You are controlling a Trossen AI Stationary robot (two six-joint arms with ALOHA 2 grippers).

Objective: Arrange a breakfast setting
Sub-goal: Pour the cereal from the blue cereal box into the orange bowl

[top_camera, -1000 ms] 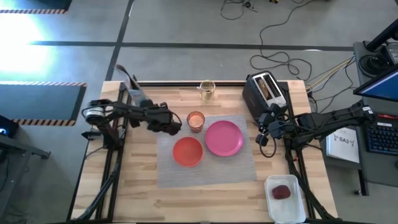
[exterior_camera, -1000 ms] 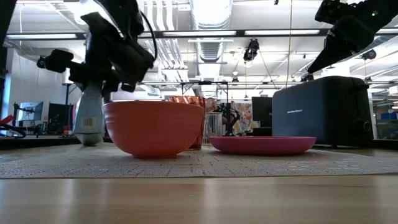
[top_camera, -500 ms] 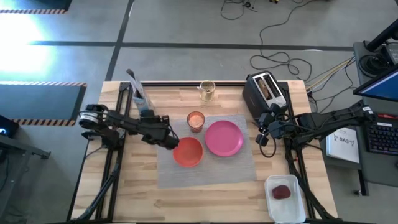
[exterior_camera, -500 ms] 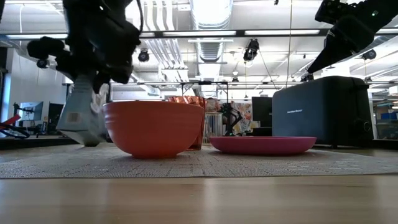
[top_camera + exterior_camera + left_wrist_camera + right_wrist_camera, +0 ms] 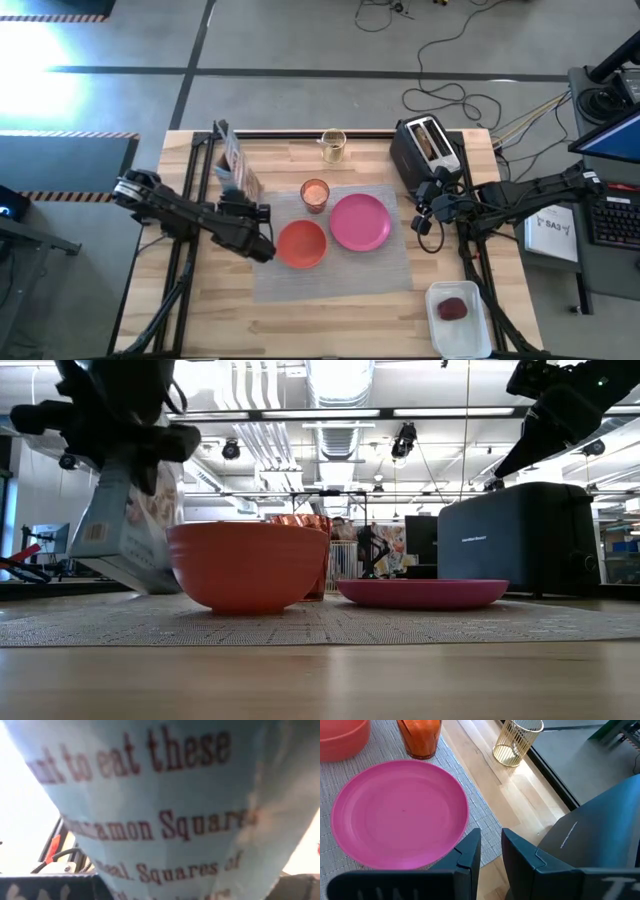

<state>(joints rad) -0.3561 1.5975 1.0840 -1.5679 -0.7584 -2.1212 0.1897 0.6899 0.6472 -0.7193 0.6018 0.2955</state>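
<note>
1. Count on the table [image 5: 330, 310]: one grey placemat [image 5: 340, 270], one pink plate [image 5: 360, 222], one red-orange bowl [image 5: 301, 243], one orange cup [image 5: 314, 194], one gold wire holder [image 5: 332, 146], one black toaster [image 5: 425, 150], one white tray [image 5: 457, 322], one cereal box [image 5: 236, 170].
2. Plate, bowl and cup all sit on the placemat: bowl on the left, plate beside it on the right, cup behind the two. In the low view the bowl [image 5: 247, 565] partly covers the cup.
3. A brown toast slice [image 5: 428, 140] stands in a slot of the toaster at the far right corner of the table. A small dark-red item [image 5: 452, 309] lies in the white tray at the near right edge.
4. Left claw [image 5: 240, 200] holds the cereal box, tilted, above the table just left of the bowl; its jaws are closed on the box.
5. Writing on the box [image 5: 165, 810], left wrist view: "to eat these" and "Cinnamon Squares" partly readable; lower lines blurred. Toaster front carries small white lettering, unreadable.
6. Right claw [image 5: 490, 847] hangs over the right edge of the placemat, just beside the plate [image 5: 400, 812], jaws narrow, holding nothing.
7. Open room: bare wood at the near left of the table and along the near edge in front of the placemat; a strip of bare placemat lies in front of bowl and plate.
</note>
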